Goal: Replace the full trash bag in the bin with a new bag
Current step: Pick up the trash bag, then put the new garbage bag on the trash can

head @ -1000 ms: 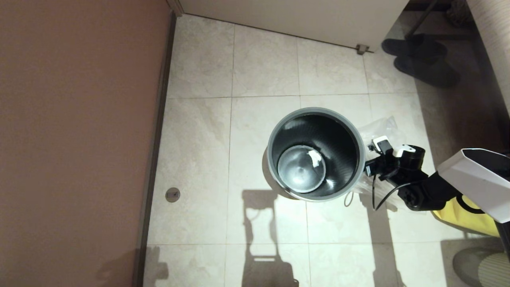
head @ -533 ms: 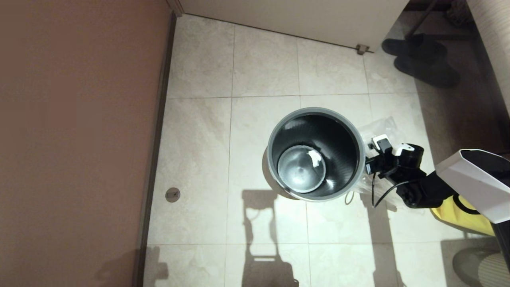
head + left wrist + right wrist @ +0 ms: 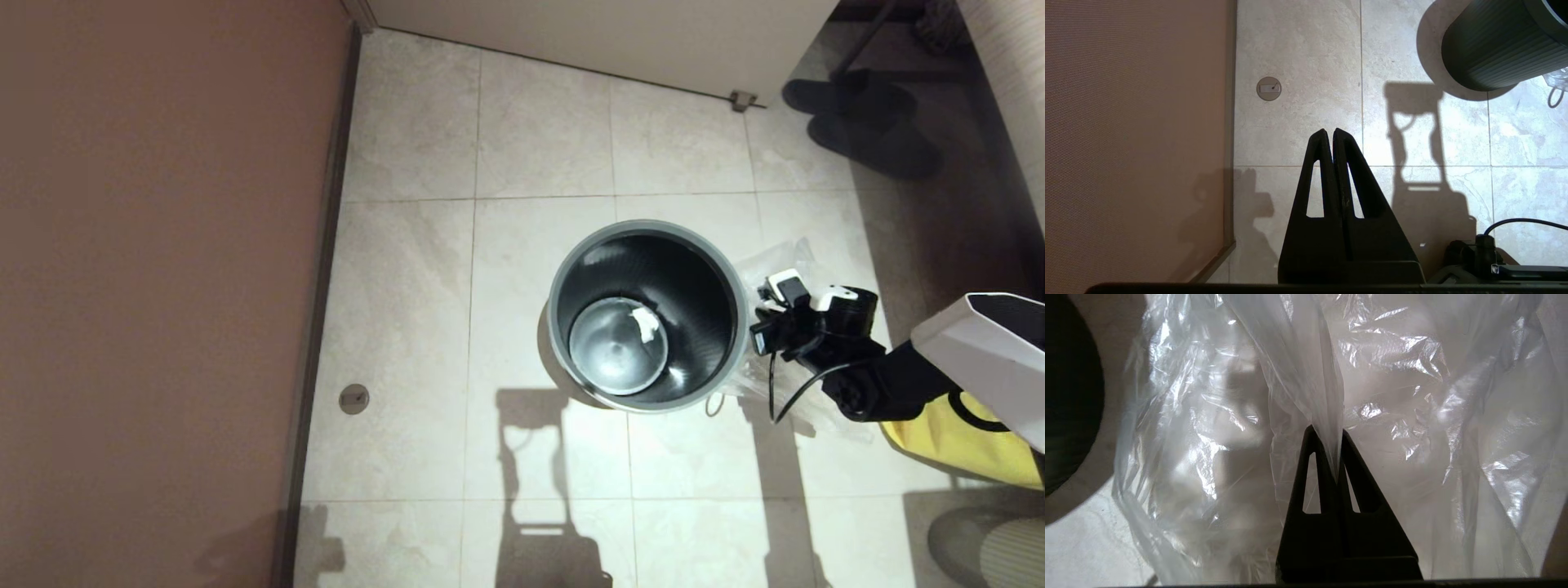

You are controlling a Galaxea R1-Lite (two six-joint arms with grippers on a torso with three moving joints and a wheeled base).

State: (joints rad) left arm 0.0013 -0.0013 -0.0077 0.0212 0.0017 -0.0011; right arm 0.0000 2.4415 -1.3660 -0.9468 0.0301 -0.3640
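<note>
The new bag (image 3: 1392, 416) lies crumpled on the floor just beside the bin (image 3: 647, 314), on the side away from the brown wall, where the right hand (image 3: 1332, 435) has a fold of film clamped between its fingers, probably to lift it over the unlined bin. The left hand (image 3: 1329, 134) hangs pressed together and empty over bare floor on the bin's wall side.

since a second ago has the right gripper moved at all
Yes. In the head view the right gripper has shifted slightly right, away from the bin rim, and is now shut on a fold of the new bag.
</note>
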